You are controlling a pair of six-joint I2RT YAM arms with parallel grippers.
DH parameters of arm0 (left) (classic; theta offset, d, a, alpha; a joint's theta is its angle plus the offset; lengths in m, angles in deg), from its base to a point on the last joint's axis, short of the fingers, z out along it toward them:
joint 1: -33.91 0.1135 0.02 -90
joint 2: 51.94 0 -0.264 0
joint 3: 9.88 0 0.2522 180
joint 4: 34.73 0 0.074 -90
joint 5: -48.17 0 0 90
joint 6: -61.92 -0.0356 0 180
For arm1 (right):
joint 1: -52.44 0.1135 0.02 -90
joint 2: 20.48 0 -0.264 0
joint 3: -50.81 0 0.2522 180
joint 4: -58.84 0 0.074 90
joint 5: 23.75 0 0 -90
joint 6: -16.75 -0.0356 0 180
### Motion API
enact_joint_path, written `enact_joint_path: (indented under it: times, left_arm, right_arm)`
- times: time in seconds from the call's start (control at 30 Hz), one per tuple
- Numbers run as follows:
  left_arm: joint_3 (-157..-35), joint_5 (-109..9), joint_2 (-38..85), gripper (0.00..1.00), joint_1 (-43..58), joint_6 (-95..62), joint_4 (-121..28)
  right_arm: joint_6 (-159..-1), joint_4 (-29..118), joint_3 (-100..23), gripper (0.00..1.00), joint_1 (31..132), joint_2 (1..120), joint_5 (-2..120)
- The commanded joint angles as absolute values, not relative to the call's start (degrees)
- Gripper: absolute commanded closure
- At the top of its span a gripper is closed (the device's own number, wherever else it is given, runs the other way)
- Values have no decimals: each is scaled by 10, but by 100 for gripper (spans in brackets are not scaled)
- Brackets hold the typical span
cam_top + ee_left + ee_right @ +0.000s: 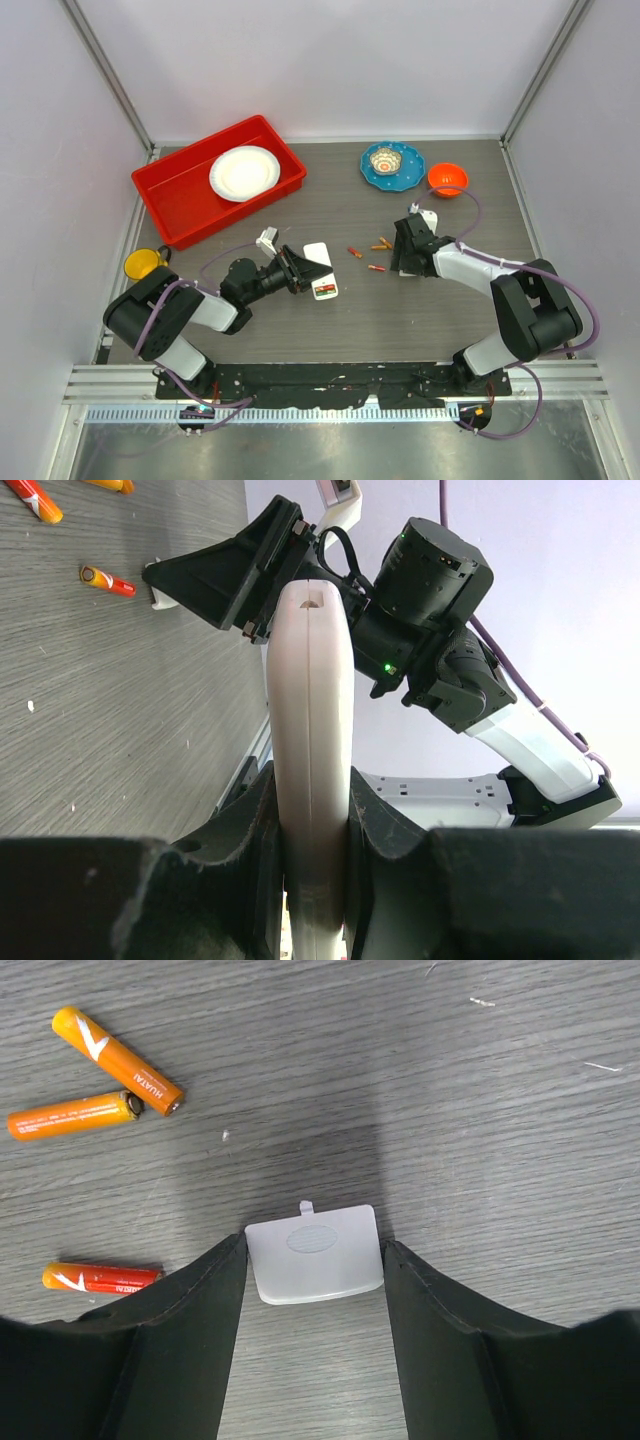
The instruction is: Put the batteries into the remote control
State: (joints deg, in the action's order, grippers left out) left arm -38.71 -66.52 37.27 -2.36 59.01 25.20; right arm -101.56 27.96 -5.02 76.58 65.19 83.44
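Observation:
My left gripper (298, 270) is shut on the white remote control (322, 270), gripping its middle. In the left wrist view the remote (310, 710) stands edge-on between the fingers (240, 830). Four red-orange batteries (354, 252) (381, 243) (376, 268) lie loose on the table between the arms. In the right wrist view three of them lie to the left (117, 1060) (70, 1118) (100, 1278). My right gripper (403, 255) is low over the table, its fingertips touching both sides of a small white battery cover (315, 1253).
A large red tray (180, 190) holding a white plate (244, 172) stands at the back left. A blue plate (405, 178) with a small cup and an orange bowl (447, 179) stand at the back right. A yellow object (143, 263) lies at the left edge.

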Motion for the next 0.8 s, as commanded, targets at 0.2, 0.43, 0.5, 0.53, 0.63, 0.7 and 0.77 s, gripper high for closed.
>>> enact_joint_path:
  times: [0.2, 0.43, 0.5, 0.53, 0.63, 0.7, 0.77]
  left_arm:
    - [-393, -671, 374, 100, -24, 597, 401]
    - [-392, -666, 381, 100, -30, 597, 401]
    - [-391, -664, 381, 100, -33, 596, 401]
    - [-391, -664, 381, 100, -33, 595, 401]
    - [-391, -661, 383, 100, -35, 595, 401]
    - [-391, -660, 385, 100, -38, 594, 401]
    - [-392, -659, 388, 100, -40, 594, 401]
  right_arm:
    - [-1025, 259, -46, 55, 765, 657, 814]
    - [-1105, 299, -13, 73, 768, 653, 776]
    - [-1100, 296, -14, 72, 770, 660, 776]
    - [-1099, 291, -15, 70, 772, 661, 777]
    - [-1089, 285, -14, 56, 773, 651, 783]
    - [-1084, 277, -14, 49, 773, 645, 790]
    - [-1074, 266, -19, 46, 773, 641, 800]
